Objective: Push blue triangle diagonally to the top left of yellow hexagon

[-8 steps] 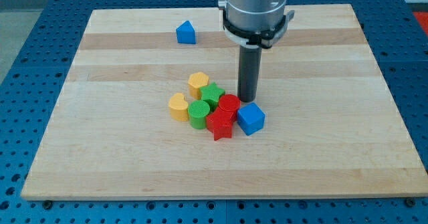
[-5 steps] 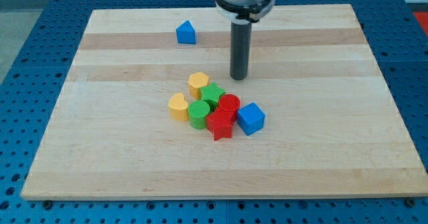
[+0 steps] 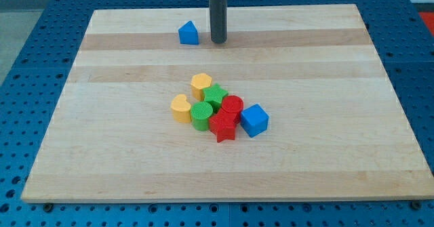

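Our arm carried no claw, only a dark rod, so there was no spread or pinch to report. My tip (image 3: 218, 42) sat near the view's top of the bench (image 3: 325, 159), just right of the blue triangle (image 3: 188, 33), with a small gap between them. The triangle lay alone, well apart from the cluster at mid-bench. In that cluster the yellow hexagon (image 3: 201, 85) was topmost, touching the green star (image 3: 215, 96). A yellow heart (image 3: 180, 108) sat at the cluster's left, beside a green cylinder (image 3: 201, 115). A red cylinder (image 3: 232, 108) and red star (image 3: 223, 127) were packed in at right, and the blue cube (image 3: 254, 120) touched them on the far right.
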`<control>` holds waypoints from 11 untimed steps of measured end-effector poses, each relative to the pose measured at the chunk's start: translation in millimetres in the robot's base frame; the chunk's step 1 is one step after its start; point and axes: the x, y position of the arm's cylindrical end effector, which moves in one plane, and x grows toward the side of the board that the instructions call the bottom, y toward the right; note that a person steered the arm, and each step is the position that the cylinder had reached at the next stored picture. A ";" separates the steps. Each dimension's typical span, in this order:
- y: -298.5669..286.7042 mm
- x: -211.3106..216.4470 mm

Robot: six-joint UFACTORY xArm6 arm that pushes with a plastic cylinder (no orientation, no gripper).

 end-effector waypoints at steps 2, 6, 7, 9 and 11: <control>-54.1 0.0; -70.3 -33.3; -72.9 -43.6; -102.7 -52.4; -129.6 -36.0</control>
